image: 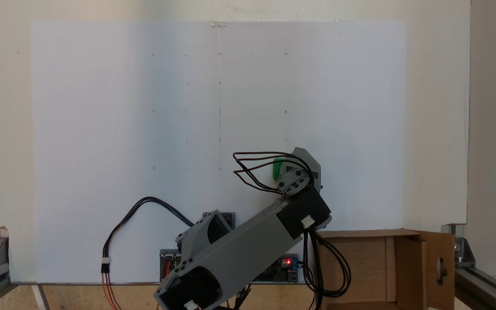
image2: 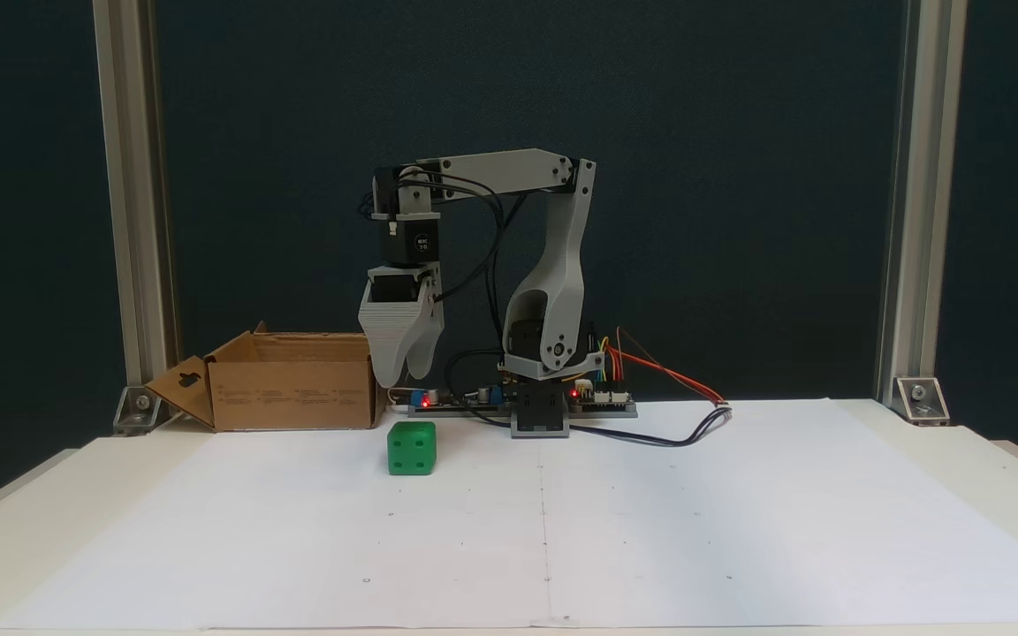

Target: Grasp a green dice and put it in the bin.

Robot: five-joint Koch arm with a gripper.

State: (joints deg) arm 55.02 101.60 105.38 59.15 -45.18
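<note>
The green dice (image2: 412, 448) sits on the white paper, right of the bin in a fixed view. My gripper (image2: 403, 378) hangs pointing down just above the dice and slightly behind it, not touching it. Its two jaws overlap from this side, so I cannot tell whether there is a gap between them. From above, the gripper (image: 304, 165) covers most of the dice (image: 278, 168), leaving a green sliver at its left. The bin, a brown cardboard box (image2: 288, 393), stands with its flaps spread at the table's back left; from above the bin (image: 409, 267) is at the bottom right.
The arm's base and circuit boards (image2: 553, 402) stand at the back of the table, with cables (image2: 677, 433) trailing right. Aluminium frame posts (image2: 129, 212) stand at both back corners. White paper (image2: 650, 530) covers the table.
</note>
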